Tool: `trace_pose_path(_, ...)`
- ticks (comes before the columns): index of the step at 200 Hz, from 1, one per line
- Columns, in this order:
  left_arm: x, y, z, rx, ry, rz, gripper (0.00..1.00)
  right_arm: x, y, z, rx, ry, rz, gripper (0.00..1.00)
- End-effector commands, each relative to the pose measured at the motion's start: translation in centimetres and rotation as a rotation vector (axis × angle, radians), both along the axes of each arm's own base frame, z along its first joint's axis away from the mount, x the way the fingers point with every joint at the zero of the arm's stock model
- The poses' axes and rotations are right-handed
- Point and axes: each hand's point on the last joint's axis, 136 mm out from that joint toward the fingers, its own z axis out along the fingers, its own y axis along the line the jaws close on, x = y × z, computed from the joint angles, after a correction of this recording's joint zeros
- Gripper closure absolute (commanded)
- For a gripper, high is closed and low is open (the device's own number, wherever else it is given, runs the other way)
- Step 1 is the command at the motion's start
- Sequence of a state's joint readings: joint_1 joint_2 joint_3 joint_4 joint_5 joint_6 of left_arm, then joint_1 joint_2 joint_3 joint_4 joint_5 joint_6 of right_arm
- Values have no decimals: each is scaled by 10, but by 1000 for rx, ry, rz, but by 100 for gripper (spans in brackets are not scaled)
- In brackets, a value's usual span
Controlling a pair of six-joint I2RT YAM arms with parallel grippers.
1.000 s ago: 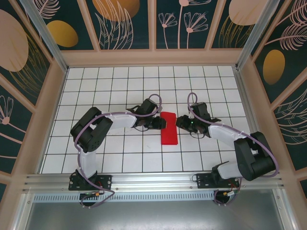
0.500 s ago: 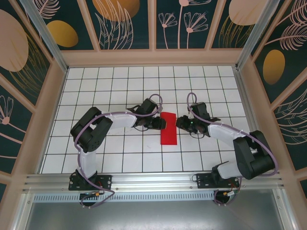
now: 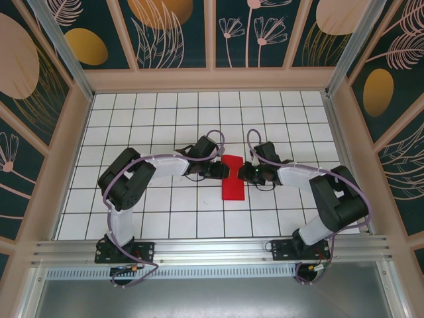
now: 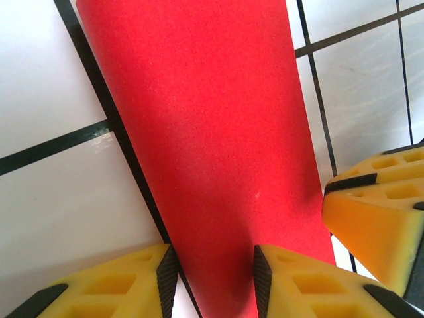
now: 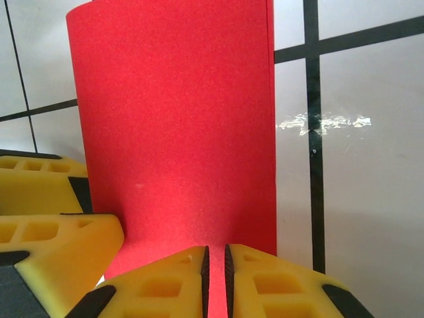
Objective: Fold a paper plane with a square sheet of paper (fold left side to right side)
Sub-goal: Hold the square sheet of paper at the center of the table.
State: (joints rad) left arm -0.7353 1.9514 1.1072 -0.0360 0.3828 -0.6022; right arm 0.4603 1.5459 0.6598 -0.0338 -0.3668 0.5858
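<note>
Left gripper (image 3: 222,170): my jaws stand partly apart. In the left wrist view the tips rest at the sheet's left edge, red filling the gap between them. I think I am pressing it flat, not clamping it, but the contact is too close to the lens to be sure.
Paper: the square sheet of paper (image 3: 233,185) lies flat on the table (image 3: 165,119), doubled into a narrow strip, mid-table between my two arms.
Right gripper (image 3: 246,172): my jaws are nearly closed at the sheet's right edge. The right wrist view shows a thin sliver of red between the pads (image 5: 199,268). I cannot tell if that is a pinch or just paper lying under the tips.
Key relation: the strip's long axis runs away from my bases. My grippers face each other across its far half, left tip and right tip about equally close and almost meeting over it.
Next move, as I judge it: anything done along that long edge suits either arm equally.
Hidden: which long edge is the crease and which holds the loose layers. The strip's far end shows beyond my fingers in the top view.
</note>
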Motion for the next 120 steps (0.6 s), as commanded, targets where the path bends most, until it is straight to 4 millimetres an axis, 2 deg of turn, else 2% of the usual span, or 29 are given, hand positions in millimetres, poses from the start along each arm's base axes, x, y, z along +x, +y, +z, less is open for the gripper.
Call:
trace_pose_path(1,-2,7,-16,58,22,5,61,6,4,1,-4,-2,-7,82)
trace_pose_path(35,-1,8,-13,60,14,10,61,0,-4,-14,-60,40,-7,83)
trace_pose_path(56,1,10,-4,61,-4,19,61,-5,-8,-24,-84,68,-6,83)
trace_pose_path(77,6,11,14,55,-39,30,56,-9,-11,-30,-101,86,-4,83)
trace_pose_path(120,12,14,65,27,-114,48,50,-13,-17,-36,-134,102,-6,83)
